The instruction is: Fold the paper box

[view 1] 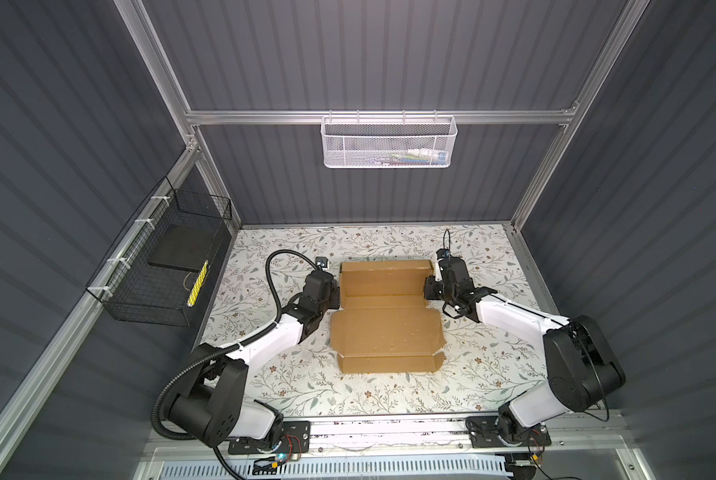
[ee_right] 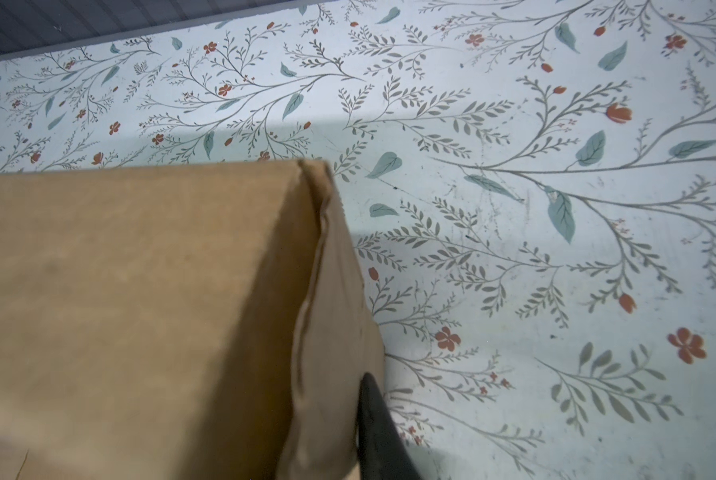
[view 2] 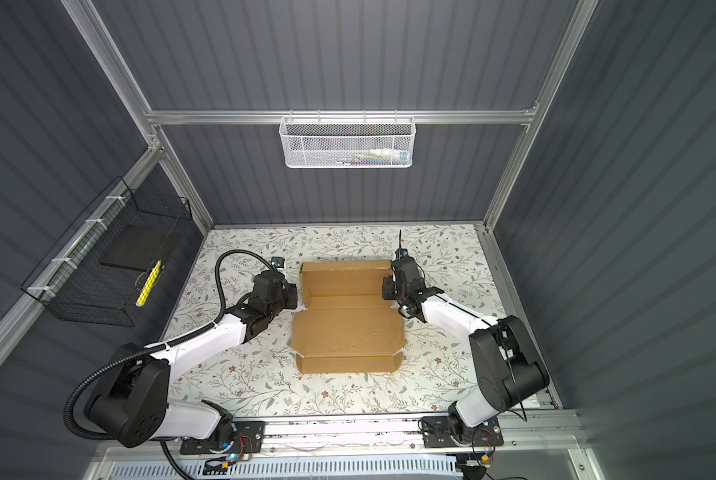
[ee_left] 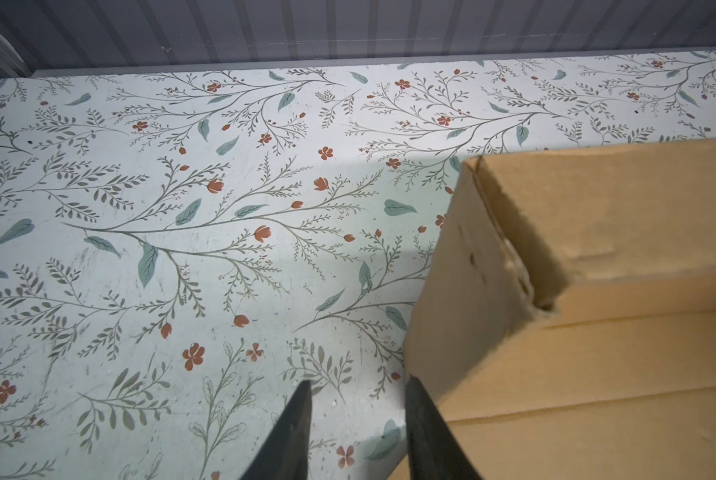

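Item: paper box, lying between my grippers; far half walled up, near lid panel flat.
My left gripper: fingers narrowly apart, empty, just outside the box's left wall.
My right gripper: at the box's right wall, one finger outside it, partner hidden behind cardboard; I cannot tell the grip.
Handling, I judge: square both walls evenly before closing.
Slots not made out.

The left fingers stand parted; one right finger shows.
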Available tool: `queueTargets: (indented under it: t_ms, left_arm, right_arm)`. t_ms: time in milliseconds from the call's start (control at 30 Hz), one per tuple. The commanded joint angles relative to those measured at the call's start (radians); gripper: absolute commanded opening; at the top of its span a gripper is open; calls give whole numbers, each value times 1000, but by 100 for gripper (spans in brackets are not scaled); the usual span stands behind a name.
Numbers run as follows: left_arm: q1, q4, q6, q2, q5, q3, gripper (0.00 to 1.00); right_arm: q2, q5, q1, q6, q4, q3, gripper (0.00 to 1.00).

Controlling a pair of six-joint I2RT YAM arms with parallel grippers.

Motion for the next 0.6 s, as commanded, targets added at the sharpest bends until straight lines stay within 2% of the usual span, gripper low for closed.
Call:
queueTargets:
  t_ms: [0,567]
  left_arm:
    - [12,0,-6,-32,-2,-17,38]
    - [74,-129,19,-189,96,3,39]
  right_arm:
    - [25,-15,-3,-1,-87,64,15]
    - [233,-146,-57,65,-620,439,11]
